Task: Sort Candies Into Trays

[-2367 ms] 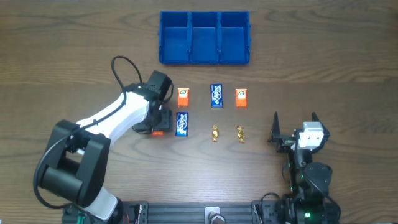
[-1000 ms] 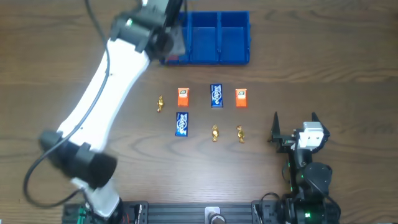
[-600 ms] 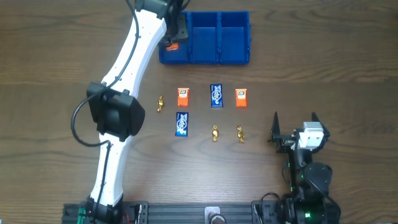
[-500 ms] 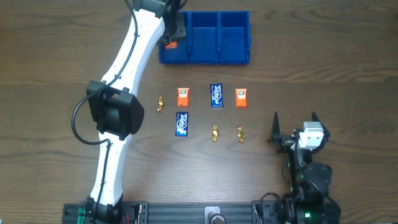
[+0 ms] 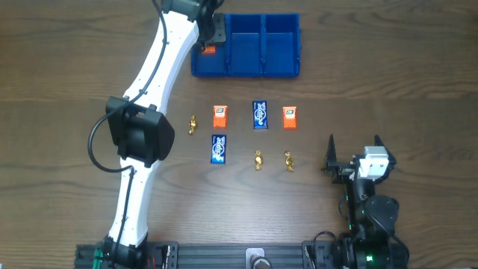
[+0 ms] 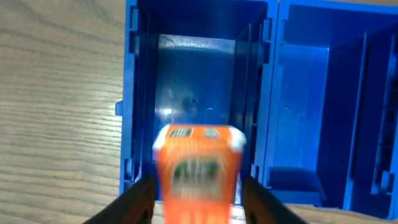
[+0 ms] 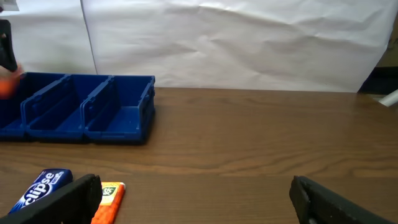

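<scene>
**Left tool and orange box.** Your left tool [image 5: 211, 39] hangs over the blue tray [image 5: 261, 71], above its left-hand compartment. An orange box [image 6: 198, 163] sits within the tool, over that compartment's open mouth. You cannot tell whether the tool grips the box or has let go of it.

**Right tool.** Your right tool [image 5: 353, 151] stands wide, with nothing in it. It is raised over the surface [image 5: 388, 82] near its own base, well apart from the tray.

**Candies on the surface.** In front of the tray lie two orange boxes [image 5: 219, 116] [image 5: 290, 116] with a blue pack [image 5: 259, 114] between them. Nearer the bases lie a second blue pack [image 5: 218, 149] and two gold-wrapped sweets [image 5: 258, 160] [image 5: 288, 161]. A third gold sweet [image 5: 192, 125] lies just beside the left orange box.
</scene>
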You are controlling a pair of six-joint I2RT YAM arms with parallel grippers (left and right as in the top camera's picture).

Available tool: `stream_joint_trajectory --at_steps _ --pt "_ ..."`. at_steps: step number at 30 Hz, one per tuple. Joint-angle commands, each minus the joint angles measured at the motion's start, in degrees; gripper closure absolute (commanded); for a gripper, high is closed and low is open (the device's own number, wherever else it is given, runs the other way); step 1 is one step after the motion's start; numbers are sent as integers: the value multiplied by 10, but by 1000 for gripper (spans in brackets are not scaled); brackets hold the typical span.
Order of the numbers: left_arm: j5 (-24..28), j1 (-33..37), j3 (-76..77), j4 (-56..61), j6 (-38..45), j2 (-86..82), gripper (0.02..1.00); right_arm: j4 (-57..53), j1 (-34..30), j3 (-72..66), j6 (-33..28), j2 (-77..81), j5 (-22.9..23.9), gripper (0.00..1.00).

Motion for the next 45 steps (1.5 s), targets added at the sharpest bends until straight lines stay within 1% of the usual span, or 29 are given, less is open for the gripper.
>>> stream_joint_trajectory --at_steps 1,2,5,6,9,12,15,19,22,26,29,33,41,45 --pt "-1 0 12 4 9 11 189 -4 3 0 -6 -3 -1 3" --pt "-1 0 12 4 9 10 156 -4 3 0 -6 -3 -1 3" --pt "-8 -10 12 2 9 -16 145 -4 3 0 -6 -3 -1 3" --pt "-12 -17 12 -2 9 -29 126 -4 3 0 -6 -3 -1 3" --pt "-18 -42 -9 -27 8 -82 117 -4 3 0 -6 -3 -1 3" --pt "-33 -78 -100 -28 -14 -160 115 -4 3 0 -6 -3 -1 3" --pt "-43 -108 -231 7 -35 -230 104 -4 3 0 -6 -3 -1 3" --pt "-26 -131 -407 77 -64 -279 112 -4 3 0 -6 -3 -1 3" --pt "-22 -137 -493 113 -89 -278 119 -4 3 0 -6 -3 -1 3" --pt "4 -130 -576 175 -92 -278 128 -4 3 0 -6 -3 -1 3" --pt "20 -123 -619 211 -92 -278 130 -4 3 0 -6 -3 -1 3" --pt "21 -122 -649 236 -92 -278 132 -4 3 0 -6 -3 -1 3" --pt "29 -116 -652 260 -84 -254 134 -4 3 0 -6 -3 -1 3" --pt "29 -116 -652 269 -88 -243 180 -4 3 0 -6 -3 -1 3"
